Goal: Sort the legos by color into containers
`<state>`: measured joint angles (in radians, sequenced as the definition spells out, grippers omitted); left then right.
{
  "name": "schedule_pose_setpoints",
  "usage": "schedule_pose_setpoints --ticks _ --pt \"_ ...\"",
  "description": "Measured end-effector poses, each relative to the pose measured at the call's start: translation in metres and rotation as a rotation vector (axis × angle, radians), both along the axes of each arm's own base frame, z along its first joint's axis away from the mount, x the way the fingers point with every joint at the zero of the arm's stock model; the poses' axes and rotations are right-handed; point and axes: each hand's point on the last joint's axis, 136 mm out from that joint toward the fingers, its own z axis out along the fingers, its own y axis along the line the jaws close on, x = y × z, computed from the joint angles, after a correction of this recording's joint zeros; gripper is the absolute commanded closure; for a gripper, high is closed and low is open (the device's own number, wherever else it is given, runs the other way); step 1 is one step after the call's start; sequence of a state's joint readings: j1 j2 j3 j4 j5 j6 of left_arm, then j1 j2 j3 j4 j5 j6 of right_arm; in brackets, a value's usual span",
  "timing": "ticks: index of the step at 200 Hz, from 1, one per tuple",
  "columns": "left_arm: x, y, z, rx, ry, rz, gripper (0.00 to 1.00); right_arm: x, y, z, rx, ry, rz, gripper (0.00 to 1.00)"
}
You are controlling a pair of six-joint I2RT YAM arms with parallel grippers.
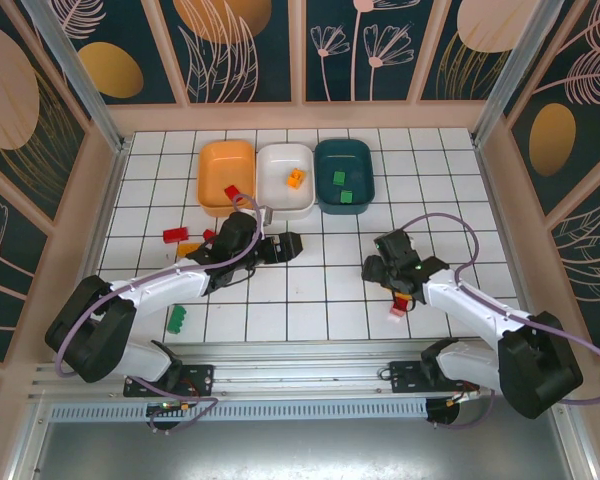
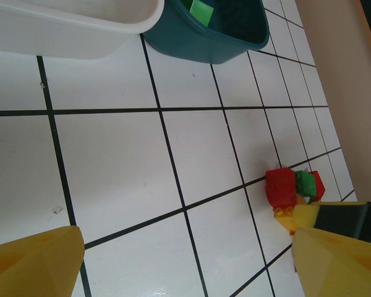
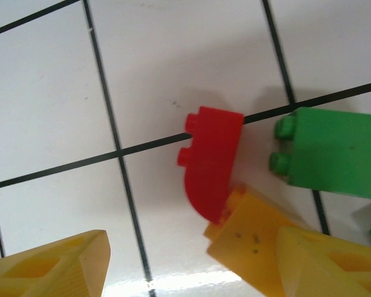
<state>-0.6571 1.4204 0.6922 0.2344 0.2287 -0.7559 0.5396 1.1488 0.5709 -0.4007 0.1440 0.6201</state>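
Note:
The containers stand in a row at the back: orange tray [image 1: 225, 160], white tray [image 1: 286, 200] and dark teal tray [image 1: 343, 208]. A red lego [image 1: 232, 192] lies in the orange tray, an orange one [image 1: 295, 179] in the white, green ones [image 1: 338, 177] in the teal. My left gripper [image 1: 282, 247] [image 2: 185, 266] hangs open over bare tile. My right gripper [image 1: 389, 271] [image 3: 191, 266] is open, low over a red lego [image 3: 210, 161], a green lego [image 3: 331, 151] and a yellow-orange lego [image 3: 250, 238]. The yellow-orange one lies partly under the right finger [image 3: 334, 263].
Loose legos lie on the left: red ones [image 1: 174, 235], an orange one [image 1: 187, 248] and a green one [image 1: 177, 318]. The left wrist view shows the white tray's wall [image 2: 68, 28], the teal tray [image 2: 198, 46] and the cluster of legos [image 2: 283, 189]. Wooden walls ring the table.

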Motion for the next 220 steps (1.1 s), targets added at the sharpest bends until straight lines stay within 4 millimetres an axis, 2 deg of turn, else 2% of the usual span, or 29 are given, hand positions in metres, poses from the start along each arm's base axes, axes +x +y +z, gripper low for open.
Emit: schedule_pose_setpoints --ticks 50,71,90,109,119,131,161,179,198,220 --pt "0.0 0.0 0.0 0.0 0.0 0.001 0.13 -0.005 0.035 -0.001 0.081 0.0 0.08 0.31" --pt "0.0 0.0 0.0 0.0 0.0 0.001 0.13 -0.005 0.041 0.003 0.089 -0.009 0.091 0.3" --pt "0.0 0.0 0.0 0.0 0.001 0.001 0.13 -0.001 0.033 0.018 0.106 -0.054 0.063 0.29" --pt "0.0 0.0 0.0 0.0 0.001 0.001 0.13 0.011 0.014 0.04 0.137 -0.131 -0.011 0.29" --pt "0.0 0.0 0.0 0.0 0.001 0.0 0.13 0.016 0.005 0.043 0.13 -0.148 -0.044 0.29" --pt "0.001 -0.001 0.001 -0.001 0.0 0.0 0.13 0.019 -0.003 0.038 0.105 -0.14 -0.066 0.28" --pt "0.003 -0.005 0.0 -0.004 0.006 -0.009 0.14 0.017 -0.005 0.012 0.046 -0.06 -0.05 0.29" --pt "0.003 -0.004 0.0 -0.003 0.007 -0.009 0.14 0.015 -0.006 0.003 0.027 -0.037 -0.04 0.29" --pt "0.003 -0.004 -0.001 0.0 0.01 -0.008 0.14 0.012 -0.002 -0.005 0.019 -0.019 -0.018 0.29" --pt "0.002 -0.004 -0.001 0.0 0.01 -0.008 0.14 0.002 0.013 -0.015 0.016 0.011 0.042 0.3"
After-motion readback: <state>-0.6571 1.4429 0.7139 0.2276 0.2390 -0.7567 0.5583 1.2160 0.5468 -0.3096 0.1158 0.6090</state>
